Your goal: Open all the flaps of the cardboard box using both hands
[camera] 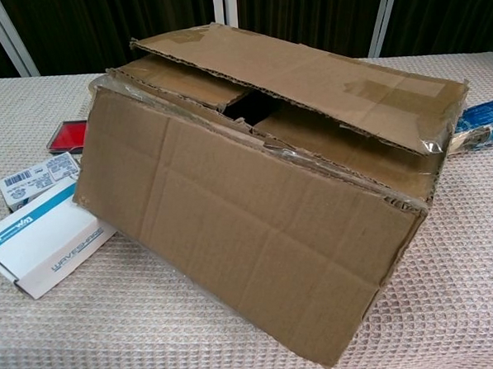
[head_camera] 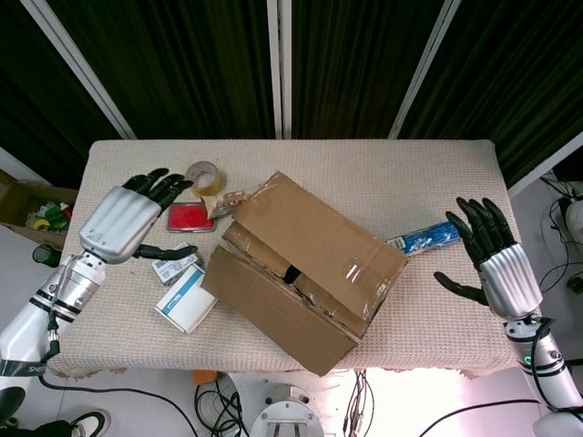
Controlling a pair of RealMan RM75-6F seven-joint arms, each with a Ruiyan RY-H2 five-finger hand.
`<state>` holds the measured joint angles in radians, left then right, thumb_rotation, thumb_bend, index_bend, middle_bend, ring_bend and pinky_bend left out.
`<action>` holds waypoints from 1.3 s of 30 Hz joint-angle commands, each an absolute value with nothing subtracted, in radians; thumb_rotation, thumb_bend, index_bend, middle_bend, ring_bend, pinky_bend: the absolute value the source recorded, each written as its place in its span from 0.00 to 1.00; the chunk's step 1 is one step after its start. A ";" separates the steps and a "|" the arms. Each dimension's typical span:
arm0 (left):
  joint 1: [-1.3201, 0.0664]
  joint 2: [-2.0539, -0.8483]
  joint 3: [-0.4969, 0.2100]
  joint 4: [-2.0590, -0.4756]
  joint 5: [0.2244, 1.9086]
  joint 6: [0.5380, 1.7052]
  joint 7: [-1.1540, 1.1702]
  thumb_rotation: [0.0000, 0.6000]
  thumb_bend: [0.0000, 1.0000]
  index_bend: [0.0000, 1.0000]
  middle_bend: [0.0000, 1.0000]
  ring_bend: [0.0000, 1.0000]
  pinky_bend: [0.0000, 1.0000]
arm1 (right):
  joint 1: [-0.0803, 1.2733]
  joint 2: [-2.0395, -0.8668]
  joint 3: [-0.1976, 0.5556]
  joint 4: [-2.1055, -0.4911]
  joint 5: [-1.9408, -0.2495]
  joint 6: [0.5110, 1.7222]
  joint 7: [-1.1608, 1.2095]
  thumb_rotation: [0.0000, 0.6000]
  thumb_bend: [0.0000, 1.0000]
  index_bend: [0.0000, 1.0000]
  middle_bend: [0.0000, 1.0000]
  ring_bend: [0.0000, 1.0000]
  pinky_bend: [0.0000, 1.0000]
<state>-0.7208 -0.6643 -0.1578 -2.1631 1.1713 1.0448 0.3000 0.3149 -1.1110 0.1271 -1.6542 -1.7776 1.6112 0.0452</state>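
The cardboard box (head_camera: pixel 310 259) (camera: pixel 263 192) lies at an angle in the middle of the table. Its near long flap (camera: pixel 241 234) hangs down over the front side. The far long flap (camera: pixel 308 90) still lies over the top, with the short inner flaps and a dark gap showing beneath it. My left hand (head_camera: pixel 123 218) hovers left of the box, fingers spread, holding nothing. At the table's right edge my right hand (head_camera: pixel 492 259) is raised and open, apart from the box. Neither hand shows in the chest view.
A tape roll (head_camera: pixel 203 177), a red flat case (head_camera: pixel 189 218) and two white boxes (head_camera: pixel 185 299) (camera: pixel 47 240) lie left of the box. A blue packet (head_camera: pixel 428 237) (camera: pixel 485 121) lies to its right. The table's front edge is close to the hanging flap.
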 commanded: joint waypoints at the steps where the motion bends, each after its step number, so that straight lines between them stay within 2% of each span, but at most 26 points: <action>1: -0.680 -0.728 -0.130 -2.092 1.156 1.062 0.303 0.00 0.05 0.10 0.11 0.08 0.24 | 0.345 -1.018 0.074 -1.826 -1.809 1.467 -0.087 1.00 0.00 0.00 0.00 0.00 0.00; 5: -0.667 -0.756 -0.126 -2.043 1.143 1.049 0.276 0.00 0.05 0.10 0.11 0.08 0.24 | 0.368 -1.029 0.051 -1.889 -1.812 1.371 -0.175 1.00 0.00 0.00 0.00 0.00 0.00; 9: -0.657 -0.780 -0.128 -1.994 1.130 1.038 0.249 0.00 0.04 0.10 0.11 0.08 0.24 | 0.381 -1.095 0.035 -1.884 -1.811 1.313 -0.236 1.00 0.00 0.00 0.00 0.00 0.00; 17: -0.643 -0.794 -0.132 -1.943 1.145 1.020 0.209 0.00 0.04 0.10 0.11 0.08 0.24 | 0.377 -1.176 0.017 -1.838 -1.820 1.306 -0.255 1.00 0.00 0.00 0.00 0.00 0.00; 32: -0.630 -0.789 -0.155 -1.930 1.170 1.022 0.191 0.00 0.05 0.10 0.11 0.08 0.23 | 0.424 -1.314 0.065 -1.731 -1.825 1.320 -0.237 1.00 0.00 0.00 0.00 0.00 0.00; 34: -0.628 -0.789 -0.156 -1.929 1.168 1.020 0.192 0.00 0.05 0.10 0.11 0.08 0.23 | 0.428 -1.323 0.068 -1.718 -1.828 1.328 -0.227 1.00 0.04 0.00 0.00 0.00 0.00; 39: -0.627 -0.791 -0.158 -1.925 1.167 1.011 0.191 0.00 0.05 0.10 0.11 0.08 0.23 | 0.427 -1.335 0.087 -1.686 -1.850 1.396 -0.185 1.00 0.27 0.00 0.00 0.00 0.00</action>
<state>-0.6271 -0.7907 -0.1577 -1.9256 1.1669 1.0118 0.1911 0.4273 -1.3307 0.0767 -1.6982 -1.8415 1.3726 -0.2006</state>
